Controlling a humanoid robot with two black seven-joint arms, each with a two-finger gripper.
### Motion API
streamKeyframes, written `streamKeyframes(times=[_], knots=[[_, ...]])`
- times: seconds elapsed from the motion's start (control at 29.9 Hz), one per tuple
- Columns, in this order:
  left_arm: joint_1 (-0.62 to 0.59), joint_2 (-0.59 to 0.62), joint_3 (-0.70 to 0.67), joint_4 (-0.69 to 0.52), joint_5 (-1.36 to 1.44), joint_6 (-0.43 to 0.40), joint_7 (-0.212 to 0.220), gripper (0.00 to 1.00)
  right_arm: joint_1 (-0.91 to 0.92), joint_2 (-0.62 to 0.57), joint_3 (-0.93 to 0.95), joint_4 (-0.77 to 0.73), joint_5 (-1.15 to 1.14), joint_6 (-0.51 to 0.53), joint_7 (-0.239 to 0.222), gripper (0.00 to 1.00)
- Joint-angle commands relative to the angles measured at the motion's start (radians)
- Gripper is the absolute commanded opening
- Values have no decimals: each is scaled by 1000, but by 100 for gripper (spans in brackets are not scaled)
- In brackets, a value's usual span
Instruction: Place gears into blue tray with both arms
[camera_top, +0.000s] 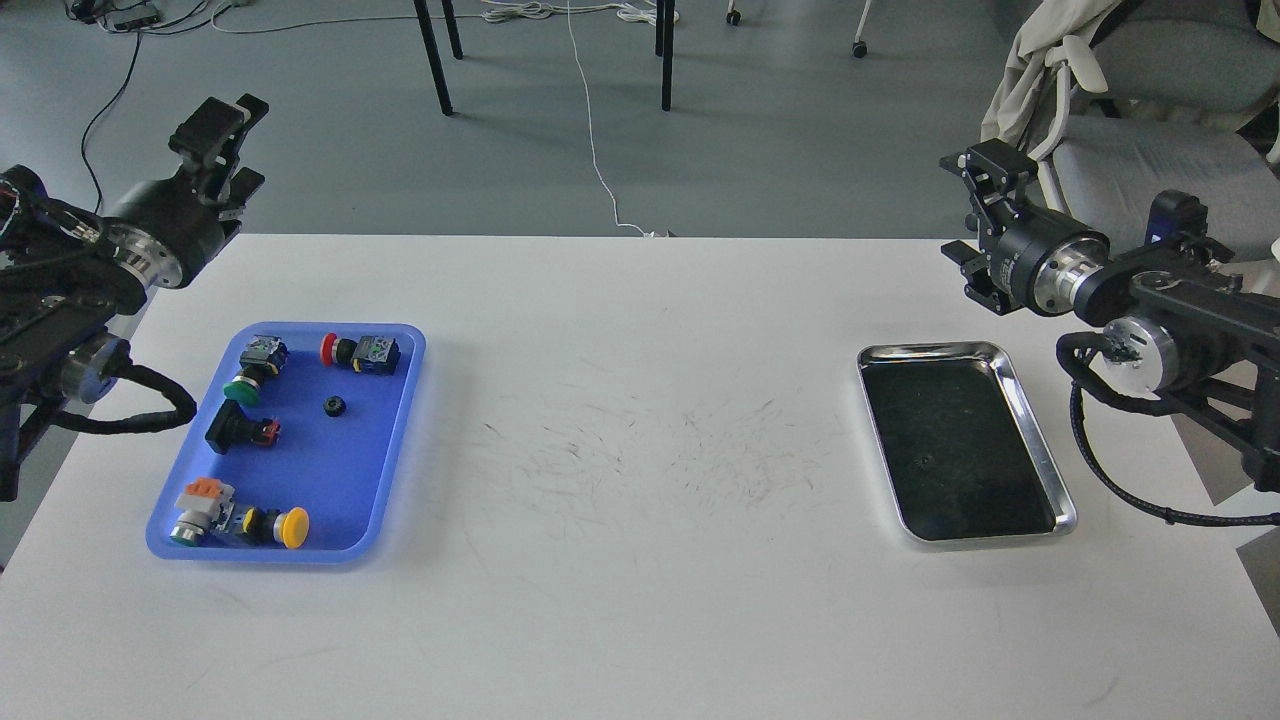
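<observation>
The blue tray lies on the left of the white table. One small black gear rests inside it, near the middle of its far half, among several push-button switches. My left gripper hangs raised beyond the table's far left corner, well up and beyond the tray, with its fingers apart and nothing between them. My right gripper hovers over the far right edge of the table, open and empty, its claws pointing left and slightly down.
A shiny steel tray with a black inside sits on the right, below and left of my right arm. Switches with green, red and yellow caps lie in the blue tray. Chairs and cables stand on the floor beyond.
</observation>
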Motion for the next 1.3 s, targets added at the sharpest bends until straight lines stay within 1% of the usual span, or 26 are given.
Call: streamKeyframes(times=[0.0, 0.1, 0.17, 0.27, 0.3, 0.33, 0.4, 0.43, 0.47, 0.53, 0.6, 0.7, 0.74, 0.8, 0.94, 1.14, 1.27], knots=[[4, -14, -22, 5, -84, -82, 0, 98, 38, -17, -78, 31, -27, 14, 1, 99], [0, -24, -16, 54, -119, -96, 0, 98, 44, -36, -106, 66, -61, 15, 6, 99], [-3, -53, -34, 74, -130, -109, 0, 98, 46, -50, -110, 83, -95, 15, 6, 99], [-2, -73, -68, 89, -196, -168, 0, 98, 46, -72, -112, 101, -121, 15, 9, 99], [0, -77, -74, 94, -214, -189, 25, 98, 46, -78, -113, 107, -131, 15, 12, 98], [-2, -76, -77, 98, -227, -210, 65, 98, 46, -82, -113, 117, -144, 14, 12, 98], [-2, -80, -79, 107, -239, -263, 190, 98, 46, -89, -113, 129, -181, 14, 12, 97], [0, -87, -85, 117, -248, -276, 246, 98, 46, -93, -113, 134, -196, 14, 12, 97], [-2, -90, -99, 126, -265, -293, 277, 98, 46, -98, -113, 141, -207, 14, 12, 97], [-2, -94, -119, 137, -294, -335, 295, 98, 48, -106, -113, 150, -227, 14, 12, 96], [-8, -97, -117, 153, -299, -347, 315, 98, 49, -109, -113, 160, -259, 14, 14, 96], [-28, -160, -130, 210, -316, -347, 329, 98, 49, -127, -113, 177, -335, 14, 15, 96], [-38, -181, -120, 218, -322, -347, 329, 98, 49, -130, -115, 180, -369, 15, 18, 96], [-45, -188, -116, 236, -320, -347, 332, 98, 49, -141, -115, 190, -444, 24, 27, 96], [-46, -247, -113, 317, -323, -347, 329, 98, 73, -179, -170, 238, -582, 64, 35, 96], [-46, -264, -113, 330, -322, -347, 326, 98, 204, -201, -346, 273, -688, 67, 44, 96], [-46, -280, -111, 339, -320, -347, 329, 98, 259, -259, -406, 347, -861, 69, 46, 96]])
